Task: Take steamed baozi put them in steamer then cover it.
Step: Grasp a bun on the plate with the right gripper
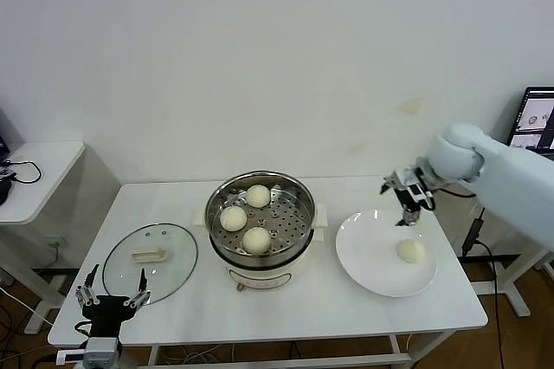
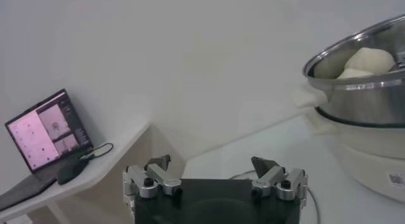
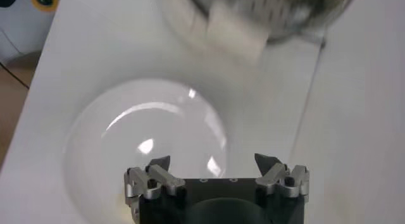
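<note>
Three baozi [image 1: 245,217] sit in the steamer [image 1: 299,239] at centre; one baozi [image 1: 410,250] lies on the plate [image 1: 363,256]. The right hand [image 1: 407,202], spread, hovers above the plate; the left hand [image 1: 112,287], spread, waits lower left.

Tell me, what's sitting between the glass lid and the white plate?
The steamer, holding three baozi, stands between the glass lid and the plate. The head view shows it.

The white table [image 1: 173,204] bears the cover [image 1: 150,262], steamer [image 1: 260,252] and plate [image 1: 368,256].
</note>
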Available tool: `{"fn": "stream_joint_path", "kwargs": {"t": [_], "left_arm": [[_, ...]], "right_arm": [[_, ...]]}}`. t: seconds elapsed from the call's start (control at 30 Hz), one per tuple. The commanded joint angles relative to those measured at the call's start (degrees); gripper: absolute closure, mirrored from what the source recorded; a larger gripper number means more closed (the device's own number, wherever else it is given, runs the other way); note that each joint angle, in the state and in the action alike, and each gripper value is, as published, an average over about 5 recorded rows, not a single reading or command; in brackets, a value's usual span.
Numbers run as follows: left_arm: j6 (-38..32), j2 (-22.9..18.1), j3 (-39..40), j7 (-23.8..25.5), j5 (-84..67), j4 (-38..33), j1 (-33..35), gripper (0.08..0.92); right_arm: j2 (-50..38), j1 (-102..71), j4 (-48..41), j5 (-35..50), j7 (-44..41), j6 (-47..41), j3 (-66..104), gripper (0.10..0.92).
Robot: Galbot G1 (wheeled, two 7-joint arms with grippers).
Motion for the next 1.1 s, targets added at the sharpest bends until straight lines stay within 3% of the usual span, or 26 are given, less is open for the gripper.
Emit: {"fn": "stream_joint_path", "kwargs": {"t": [0.03, 0.83, 1.1], "left_arm": [[0.1, 0.0, -0.2, 0.1, 0.3, 0.2, 0.2, 0.177], [0.5, -0.9, -0.5, 0.3, 0.6, -0.7, 0.8, 0.177], [0.4, -0.9, -0.4, 0.3, 0.6, -0.6, 0.7, 0.177]], "right_arm": [[-2.8, -16.8, -7.5, -6.2, -0.5, 0.2, 12.5, 0.203], [7.6, -23.5, -19.9, -11.8, 1.7, 0.8, 19.4, 0.204], [9.9, -24.0, -22.8, -12.7, 2.8, 0.9, 20.5, 0.252]]}}
